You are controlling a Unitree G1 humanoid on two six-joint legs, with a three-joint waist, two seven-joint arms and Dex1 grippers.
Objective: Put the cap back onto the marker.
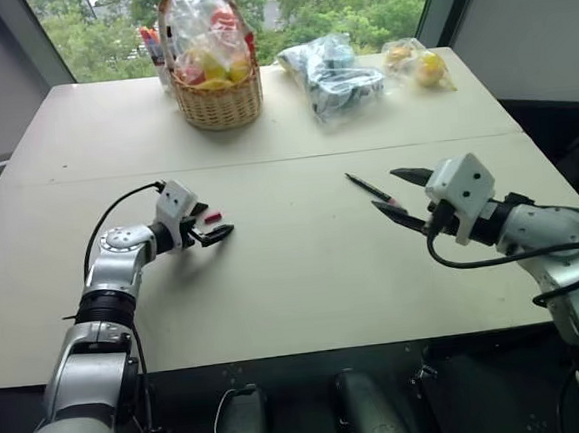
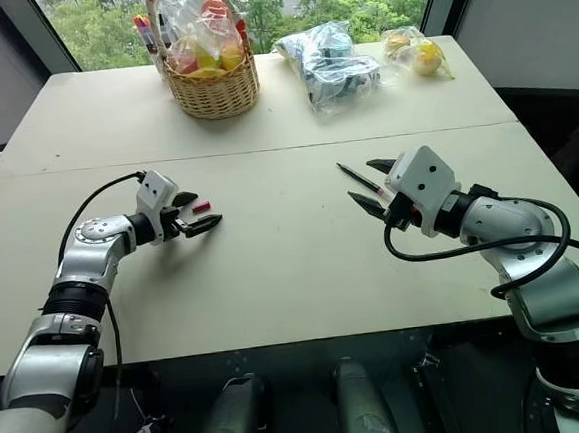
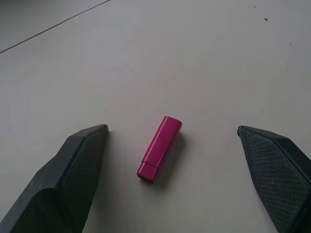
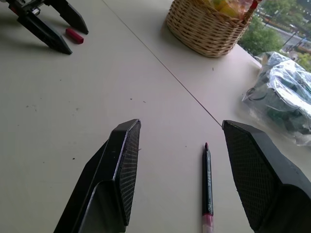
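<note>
The cap (image 3: 159, 148), a short pink-red tube, lies flat on the beige table (image 1: 304, 275). My left gripper (image 1: 218, 219) is open low over the table, one finger on each side of the cap and neither touching it. The marker (image 4: 207, 184), a thin black stick with a pink end, lies on the table to the right. My right gripper (image 1: 384, 189) is open and hovers well above the marker, which shows between its fingers (image 4: 121, 165) in the right wrist view. The cap (image 4: 74, 35) and my left gripper (image 4: 53, 24) also show far off in that view.
A wicker basket (image 1: 218, 97) with bagged items stands at the back of the table, upright pens (image 1: 152, 45) beside it. A clear plastic bag (image 1: 337, 77) and a small bag of yellow fruit (image 1: 423, 66) lie at the back right. A seam (image 1: 265, 162) crosses the table.
</note>
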